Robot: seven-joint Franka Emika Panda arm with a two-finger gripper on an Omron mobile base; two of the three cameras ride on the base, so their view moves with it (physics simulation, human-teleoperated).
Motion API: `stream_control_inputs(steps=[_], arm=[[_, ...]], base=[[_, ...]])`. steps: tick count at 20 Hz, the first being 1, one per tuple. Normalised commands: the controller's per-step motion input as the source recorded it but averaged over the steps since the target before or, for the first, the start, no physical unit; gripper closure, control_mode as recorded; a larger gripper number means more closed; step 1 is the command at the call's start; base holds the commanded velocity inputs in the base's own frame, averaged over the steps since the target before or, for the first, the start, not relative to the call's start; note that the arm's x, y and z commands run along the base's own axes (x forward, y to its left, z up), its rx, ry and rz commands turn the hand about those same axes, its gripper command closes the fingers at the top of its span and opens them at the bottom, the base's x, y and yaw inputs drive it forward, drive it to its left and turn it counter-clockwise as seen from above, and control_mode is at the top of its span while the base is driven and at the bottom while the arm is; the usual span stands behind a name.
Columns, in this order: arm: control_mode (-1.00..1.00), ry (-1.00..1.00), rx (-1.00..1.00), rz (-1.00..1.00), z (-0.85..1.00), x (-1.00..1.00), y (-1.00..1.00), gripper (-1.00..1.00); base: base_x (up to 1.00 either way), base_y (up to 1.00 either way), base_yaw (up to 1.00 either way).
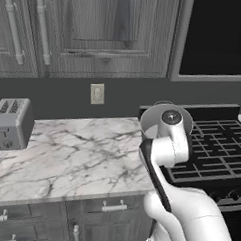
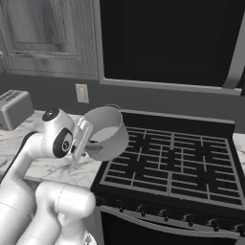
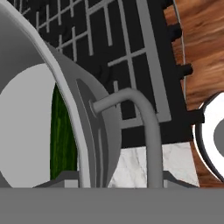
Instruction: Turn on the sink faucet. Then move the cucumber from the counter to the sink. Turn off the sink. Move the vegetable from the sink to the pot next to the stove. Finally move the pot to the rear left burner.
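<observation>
Marble counter (image 1: pixel 75 155), black stove (image 2: pixel 172 158), toaster (image 1: pixel 11 123)

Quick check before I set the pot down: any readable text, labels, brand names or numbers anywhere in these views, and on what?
No readable text in any view.
stove: knobs along the front carry no legible marks.
toaster: no brand or label visible.
wall outlet: plain.
pot: bare grey metal, no markings; cucumber inside it, unmarked.

The white marble tabletop (image 1: pixel 75 160) fills the middle left of the left base view. A grey toaster (image 1: pixel 11 123) stands on it at the left edge. The black stove (image 2: pixel 172 162) adjoins it.
</observation>
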Motion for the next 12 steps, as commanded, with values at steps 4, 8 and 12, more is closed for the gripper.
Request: stream_control_inputs(steps=[4, 8, 12], arm=[[-1.0, 0.0, 0.01, -0.24, 0.12, 0.2, -0.57, 1.0], [-1.0, 0.0, 0.02, -0.14, 0.03, 0.22, -0.52, 1.0], [-1.0, 0.0, 0.02, -0.08, 0.0, 0.23, -0.49, 1.0]], base=[[0.0, 0.0, 0.0], [0.0, 0.0, 0.0], [0.0, 0.0, 0.0]])
